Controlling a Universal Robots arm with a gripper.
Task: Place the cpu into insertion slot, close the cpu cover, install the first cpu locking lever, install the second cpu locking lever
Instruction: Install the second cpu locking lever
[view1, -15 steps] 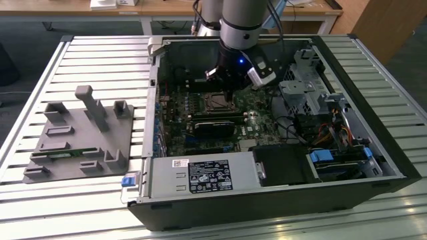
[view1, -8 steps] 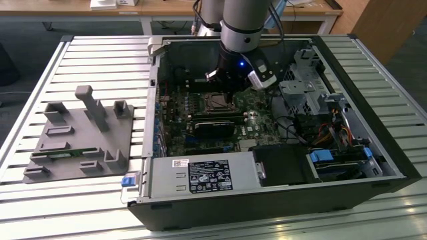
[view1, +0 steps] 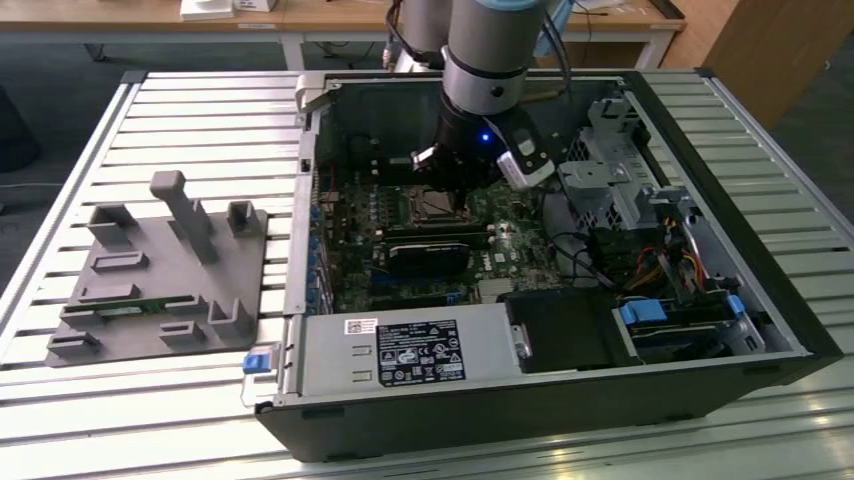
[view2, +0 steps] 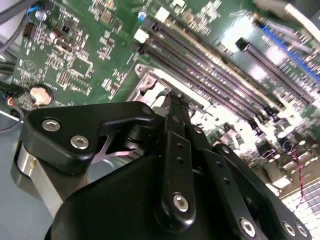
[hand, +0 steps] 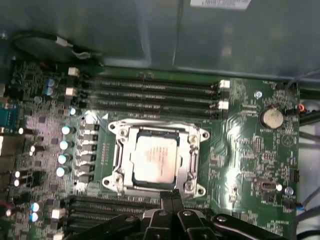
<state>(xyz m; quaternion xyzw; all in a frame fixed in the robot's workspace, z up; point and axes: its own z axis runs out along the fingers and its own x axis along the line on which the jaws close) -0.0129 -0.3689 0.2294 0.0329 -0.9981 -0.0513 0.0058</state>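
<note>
Insertion slot (view1: 434, 205) in the exterior view partly hidden behind the arm's tool (view1: 458, 205).

Exterior view high overhead, both wrist views near motherboard (hand: 250, 150)

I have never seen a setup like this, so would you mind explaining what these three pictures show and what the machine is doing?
One picture is taken from off the machine; two come from cameras on its wrist. The grey jointed robot arm reaches down into an open black computer case lying on a slatted metal table. Beside the case sits a grey plastic holder tray. In the first wrist view, the green circuit board carries a pale silvery square chip sitting in its socket, with a thin silver metal frame lying around it. The arm's black claw hovers at the frame's edge, with nothing visibly held.
</note>
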